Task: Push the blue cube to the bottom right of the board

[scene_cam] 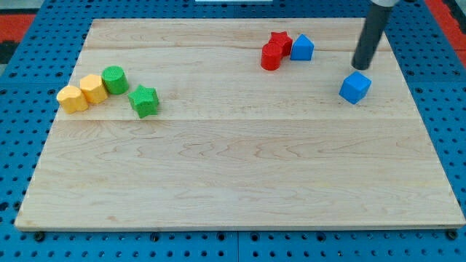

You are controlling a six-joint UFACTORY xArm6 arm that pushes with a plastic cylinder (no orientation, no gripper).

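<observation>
A blue cube [354, 87] lies on the wooden board [233, 167] at the view's right, in the upper half. My tip [360, 67] rests just above the cube, at its top edge, close to touching it. The dark rod rises from there toward the view's top right. A second blue block [302, 48], with an angled top, sits further up and left, touching a red star [280, 41].
A red cylinder [271, 57] sits against the red star. At the view's left are two yellow blocks [72, 99] [93, 88], a green cylinder [115, 79] and a green star [143, 100]. Blue pegboard surrounds the board.
</observation>
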